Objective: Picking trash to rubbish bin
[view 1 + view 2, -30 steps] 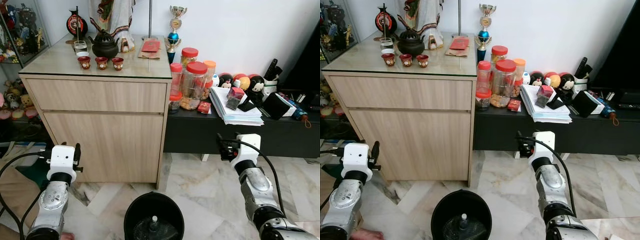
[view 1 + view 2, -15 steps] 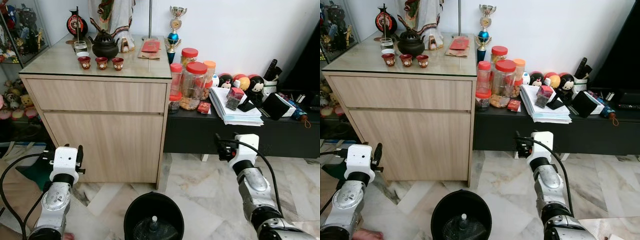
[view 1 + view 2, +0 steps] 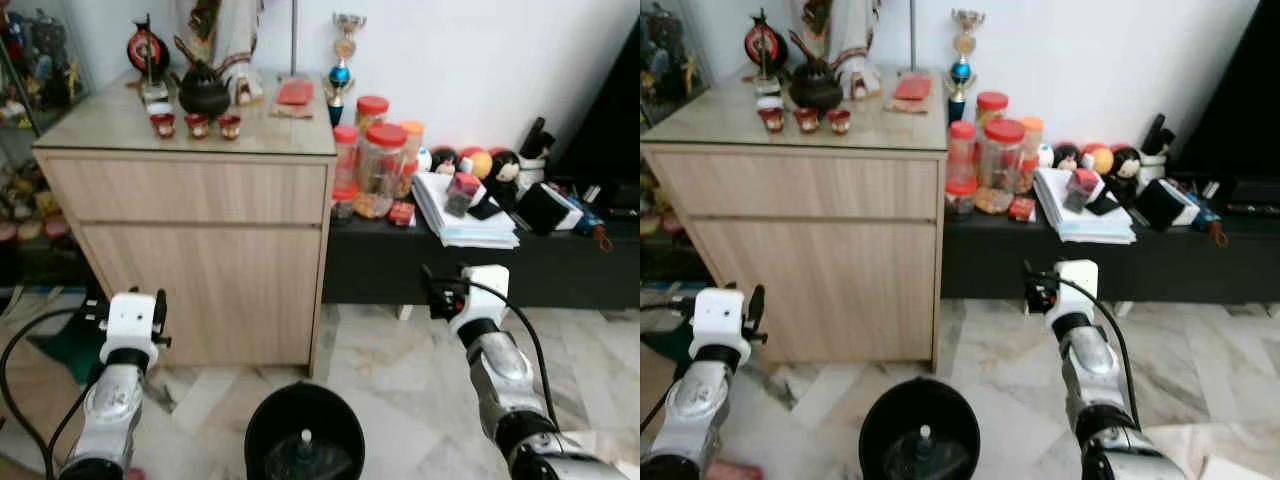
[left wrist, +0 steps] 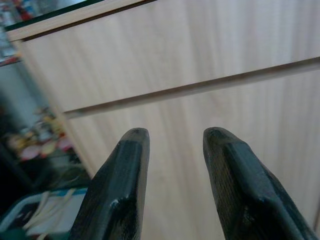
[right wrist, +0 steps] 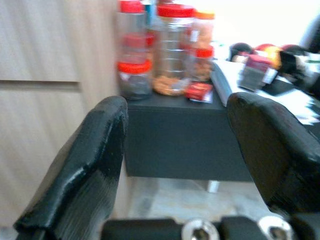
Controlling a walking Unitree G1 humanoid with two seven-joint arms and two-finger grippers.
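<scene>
A black round rubbish bin stands on the marble floor just in front of me, between my arms. Inside it lies a small clear bottle with a white cap. My left gripper is raised left of the bin, facing the wooden cabinet; in the left wrist view its fingers are open with nothing between them. My right gripper is raised right of the bin and points at the black bench. It is also open and empty, as the right wrist view's fingers show.
A light wooden cabinet with a teapot and red cups on top stands ahead on the left. A low black bench to its right carries red-lidded jars, papers and toys. A pink thing lies on the floor near my left arm.
The whole picture has shifted slightly and turned blurry, so the camera moved. Both grippers stay raised and open, and the bin stays where it was.
</scene>
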